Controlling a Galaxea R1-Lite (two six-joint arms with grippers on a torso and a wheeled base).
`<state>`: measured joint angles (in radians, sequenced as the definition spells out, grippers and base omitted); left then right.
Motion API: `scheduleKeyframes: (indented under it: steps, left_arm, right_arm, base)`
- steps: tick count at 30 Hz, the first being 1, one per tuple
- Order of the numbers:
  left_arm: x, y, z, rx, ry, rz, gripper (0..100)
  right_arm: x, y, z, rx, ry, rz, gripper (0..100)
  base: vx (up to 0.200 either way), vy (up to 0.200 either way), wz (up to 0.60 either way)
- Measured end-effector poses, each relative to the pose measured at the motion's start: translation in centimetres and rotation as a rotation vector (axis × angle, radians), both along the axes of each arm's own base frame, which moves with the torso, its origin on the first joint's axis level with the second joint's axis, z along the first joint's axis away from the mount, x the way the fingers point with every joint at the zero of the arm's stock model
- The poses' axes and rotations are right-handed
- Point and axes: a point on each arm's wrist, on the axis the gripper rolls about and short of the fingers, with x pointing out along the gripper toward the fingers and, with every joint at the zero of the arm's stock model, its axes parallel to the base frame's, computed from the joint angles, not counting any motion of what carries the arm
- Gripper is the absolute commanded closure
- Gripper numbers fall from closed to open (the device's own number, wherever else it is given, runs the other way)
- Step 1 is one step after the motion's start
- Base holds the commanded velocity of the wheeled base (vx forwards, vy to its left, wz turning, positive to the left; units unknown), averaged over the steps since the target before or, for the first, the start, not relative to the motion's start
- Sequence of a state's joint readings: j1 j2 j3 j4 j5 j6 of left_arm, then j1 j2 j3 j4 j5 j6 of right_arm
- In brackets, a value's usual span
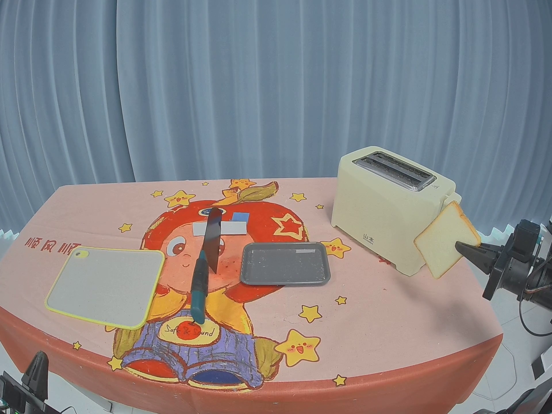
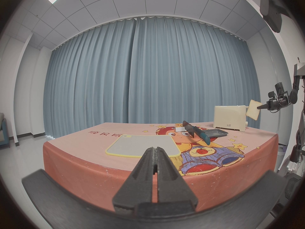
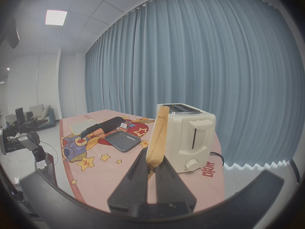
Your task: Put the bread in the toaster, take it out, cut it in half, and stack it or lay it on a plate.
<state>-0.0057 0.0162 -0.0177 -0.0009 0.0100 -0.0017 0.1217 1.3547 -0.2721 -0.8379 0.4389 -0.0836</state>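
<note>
The left claw (image 2: 155, 150) sits low before the front edge of the desk (image 1: 374, 317), at its left corner, its two dark fingers pressed together with nothing between them.

On the cartoon-print cloth, a cream two-slot toaster (image 1: 385, 214) stands at the far right of the desk, its slots facing up and showing their metal lining, its lever and dial on the end that faces the right arm. A shallow grey rectangular plate (image 1: 286, 282) lies flat near the middle of the desk, its floor lightly speckled. A knife (image 1: 204, 260) with a teal handle and dark blade lies just left of the plate, blade pointing toward the blue curtain (image 1: 287, 58). Farther left lies a pale grey cutting board (image 1: 106, 286) with a yellow-green rim.

The bread (image 1: 445, 240) is in the air just beside the toaster's lever end, over the desk's right end. The right claw (image 1: 460, 247) is clamped on its lower edge. The slice is roughly square, with a pale cream face and a tan crust, and it is tilted in the head view. From the right wrist it shows edge-on and upright, its top about level with the slots. Whether it touches the toaster's side cannot be told.
</note>
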Motion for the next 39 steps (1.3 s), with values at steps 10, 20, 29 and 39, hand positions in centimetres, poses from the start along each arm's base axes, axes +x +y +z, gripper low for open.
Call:
scheduleKeyframes:
  steps: [10, 20, 29, 39]
  left_arm:
    - [0.0, 0.0, 0.0, 0.0, 0.0, 0.0, 100]
    - [0.0, 0.0, 0.0, 0.0, 0.0, 0.0, 100]
    - [0.0, 0.0, 0.0, 0.0, 0.0, 0.0, 100]
    - [0.0, 0.0, 0.0, 0.0, 0.0, 0.0, 100]
  right_arm:
    - [-0.5, -0.7, 1.0, 0.008, -0.052, -0.035, 100]
    - [-0.9, -0.8, 0.7, -0.001, -0.039, -0.044, 100]
    - [-1.1, -1.1, 0.4, -0.011, -0.031, -0.056, 100]
    - [0.0, -1.1, 2.3, -0.009, -0.071, -0.053, 100]
  base:
    - [0.0, 0.0, 0.0]
    - [0.0, 0.0, 0.0]
    - [0.0, 0.0, 0.0]
    - [0.0, 0.0, 0.0]
